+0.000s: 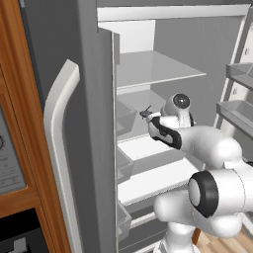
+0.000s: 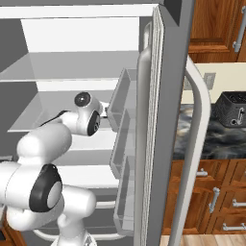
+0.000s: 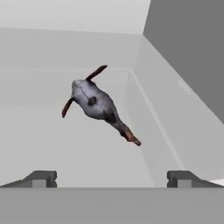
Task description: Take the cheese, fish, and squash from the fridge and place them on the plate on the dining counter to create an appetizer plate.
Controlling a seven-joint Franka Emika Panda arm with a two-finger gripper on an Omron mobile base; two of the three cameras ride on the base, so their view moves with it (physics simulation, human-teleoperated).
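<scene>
Where the arm reaches into the open fridge [image 1: 99, 74], the fish [image 3: 98, 105] lies on a pale shelf inside, ahead of the gripper [image 3: 111, 177] and apart from it. In the hand view its long axis runs diagonally, with the rounded grey body toward the upper left, the thin reddish tail toward the lower right, and two slim fins sticking out near the body end. The fingertips [image 3: 41, 178] stand spread wide with nothing between them. The left base view shows the fish as a small dark shape just beside the hand; the right base view shows a black toaster [image 2: 233, 109] on a marbled counter [image 2: 211, 137] beyond the fridge door. No writing can be read.
</scene>
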